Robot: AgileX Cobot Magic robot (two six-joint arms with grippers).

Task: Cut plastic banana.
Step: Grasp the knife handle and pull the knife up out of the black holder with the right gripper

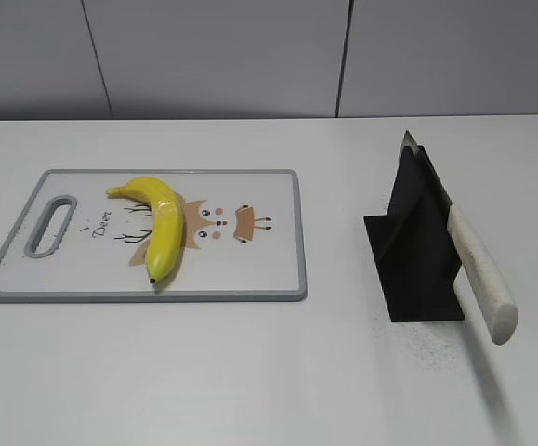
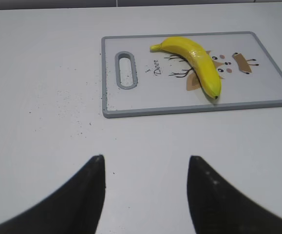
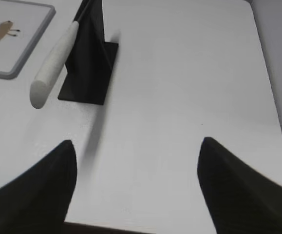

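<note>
The plastic banana (image 1: 160, 223) is glossy yellow and curved, and lies on a white cutting board (image 1: 269, 269) with a grey rim and a deer drawing. It also shows in the left wrist view (image 2: 197, 61). A knife (image 1: 478, 269) with a white handle rests slanted in a black stand (image 1: 417, 269), handle toward the front; it shows in the right wrist view (image 3: 53, 61) too. My left gripper (image 2: 145, 161) is open and empty over bare table, in front of the board. My right gripper (image 3: 137, 144) is open and empty, right of the stand. Neither gripper shows in the exterior view.
The board's handle slot (image 1: 53, 223) is at its left end. The white table (image 1: 269, 381) ends at a grey wall behind. Its right edge (image 3: 270, 87) is near my right gripper. Dark specks dot the table left of the board (image 2: 67, 105).
</note>
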